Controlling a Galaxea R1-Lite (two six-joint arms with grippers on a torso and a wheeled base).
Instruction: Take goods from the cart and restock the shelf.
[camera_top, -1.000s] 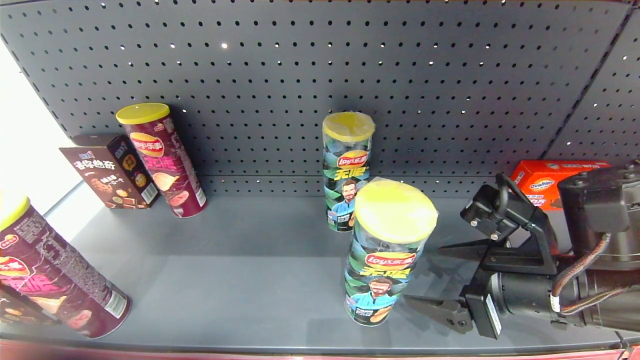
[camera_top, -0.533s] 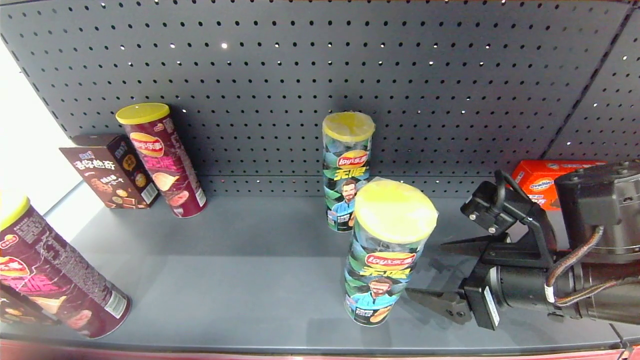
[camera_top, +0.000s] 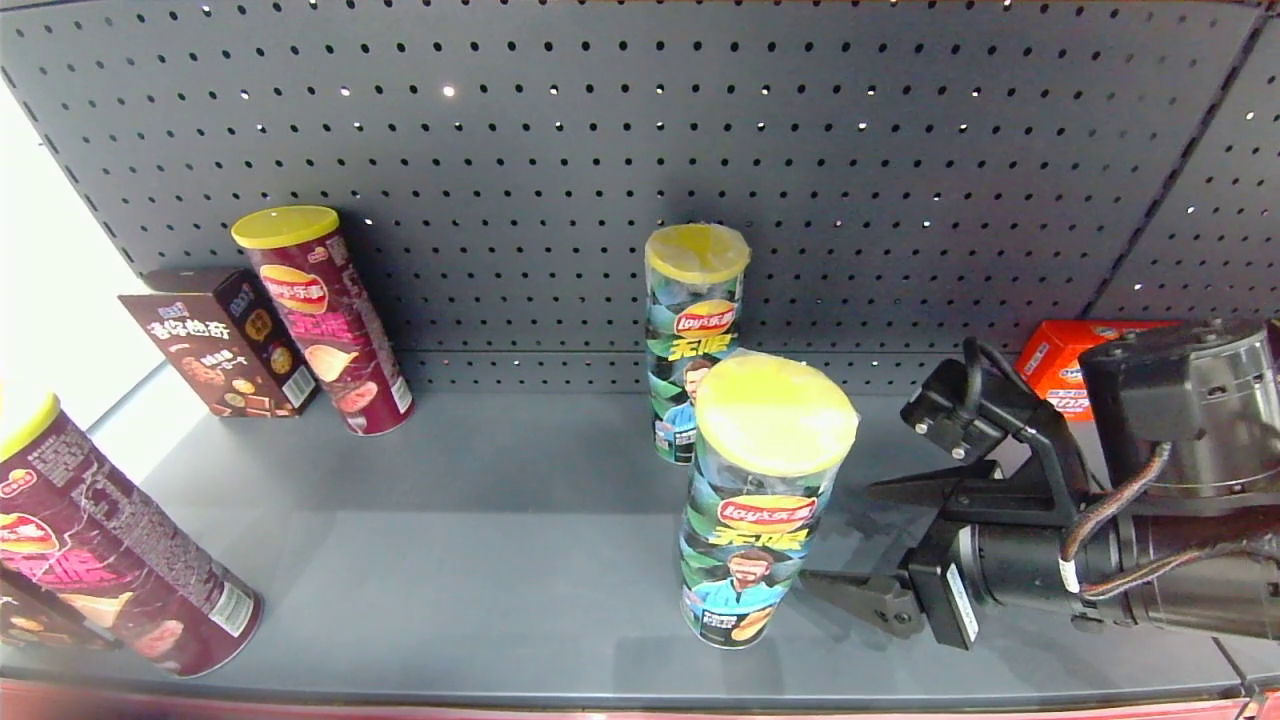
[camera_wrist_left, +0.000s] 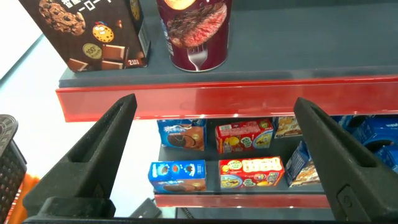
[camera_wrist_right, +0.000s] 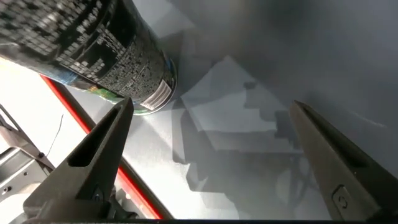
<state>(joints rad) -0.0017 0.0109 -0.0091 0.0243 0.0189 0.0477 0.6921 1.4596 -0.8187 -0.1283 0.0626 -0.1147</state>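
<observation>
Head view: item, front green chip can (camera_top: 765, 500), standing on shelf (camera_top: 480, 540); right gripper (camera_top: 838, 535) at its 3 o'clock, fingers spread, empty. We'd withdraw straight toward 3 o'clock, avoiding the can.

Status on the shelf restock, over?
Right gripper open beside front chip can. Left gripper open, empty. Can stands on shelf; second can just behind.

This is a shop, prob. a supermarket aisle. A grey metal shelf (camera_top: 480, 560) w/ a perforated back panel (camera_top: 800, 150) carries packed snacks: tall chip cans (camera_top: 765, 500), a brown biscuit box (camera_top: 215, 345), an orange box (camera_top: 1050, 355). The shelf front has a red strip (camera_wrist_left: 249, 99), and the lower shelves hold more small boxes (camera_wrist_left: 245, 137) in rows.
</observation>
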